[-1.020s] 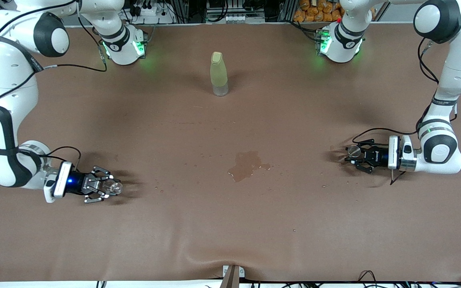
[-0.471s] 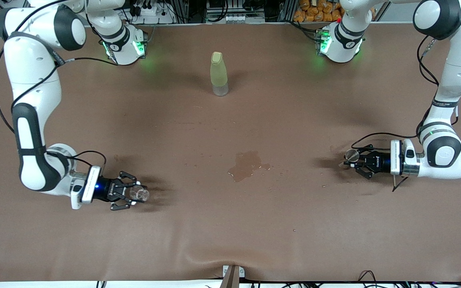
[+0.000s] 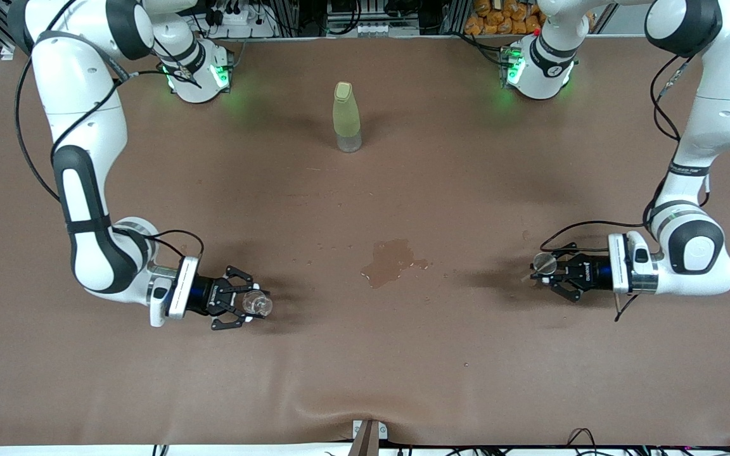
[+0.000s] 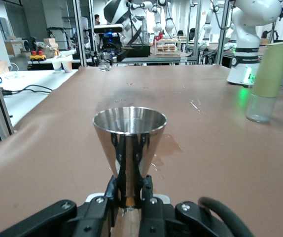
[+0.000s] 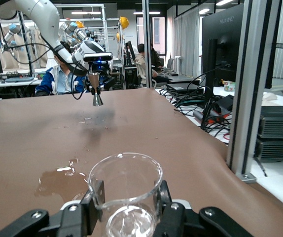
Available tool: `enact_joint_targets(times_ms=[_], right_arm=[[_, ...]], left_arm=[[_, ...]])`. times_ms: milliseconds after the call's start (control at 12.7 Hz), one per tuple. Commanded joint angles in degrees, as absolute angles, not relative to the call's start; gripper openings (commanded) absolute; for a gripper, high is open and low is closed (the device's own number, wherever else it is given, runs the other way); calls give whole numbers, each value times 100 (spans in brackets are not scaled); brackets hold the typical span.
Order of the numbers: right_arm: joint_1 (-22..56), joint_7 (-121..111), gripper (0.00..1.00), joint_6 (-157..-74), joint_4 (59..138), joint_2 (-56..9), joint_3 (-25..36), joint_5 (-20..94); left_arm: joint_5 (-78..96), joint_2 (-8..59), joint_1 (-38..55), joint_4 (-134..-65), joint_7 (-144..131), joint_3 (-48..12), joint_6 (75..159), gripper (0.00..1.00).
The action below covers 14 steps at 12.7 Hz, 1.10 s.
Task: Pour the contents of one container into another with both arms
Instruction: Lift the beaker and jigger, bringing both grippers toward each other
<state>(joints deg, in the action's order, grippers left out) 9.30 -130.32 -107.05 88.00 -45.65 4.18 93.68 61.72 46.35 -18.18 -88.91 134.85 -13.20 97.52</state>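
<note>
1. Right end effector (image 3: 246, 306) is low over the tabletop (image 3: 365, 354) toward the right arm's end; its fingers (image 5: 93, 198) are closed on a clear glass cup (image 3: 256, 304), held upright with its mouth open; a bare run of tabletop lies between it and the edge nearest the front camera.
2. Left end effector (image 3: 549, 272) is low over the tabletop toward the left arm's end; its fingers (image 4: 113, 191) are pinched on the narrow base of a metal cone cup (image 3: 543, 263), upright, mouth up.
3. The two end effectors point at each other, well apart; open tabletop between them.
4. A wet spill patch (image 3: 390, 261) lies on that open stretch, roughly midway; small droplets (image 3: 307, 261) are scattered beside it.
5. A pale green bottle (image 3: 346, 118) stands upright, capped, farther from the front camera than the spill, between the two arm bases; well apart from both end effectors.
6. A ripple (image 3: 333, 411) shows in the brown cover near the camera-side edge.
</note>
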Motion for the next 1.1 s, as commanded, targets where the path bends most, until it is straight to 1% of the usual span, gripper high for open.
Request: enact_joint_targets(times_ms=[0,314,628,785,863,1020], right_arm=[[1177,-12667,5,-10950,9193,-4088,457,9624],[1563,-12604,5,-11635,9886,-3359,457,9852],[1696,-12393,5,-11654,10572,-2744,457,9853],[1775,-12244,5,-11654,10914,-2454,448,9853],[1932,-12095,5,-11707,11090,-2261,457,9861],[2274,-11945,4,-12153,11398,-1891,448,10080]], left_arm=[[6678,4623,-1627,-8886,13439,-1301,10001,0],[7627,4773,-706,-8877,13438,-1301,10308,0],[8567,4851,366,-8877,13509,-1283,11195,0],[8989,4930,850,-8825,13509,-1292,11862,0],[9261,4939,1148,-8711,13509,-1275,12109,0],[9579,5027,1545,-8588,13509,-1248,12566,0]])
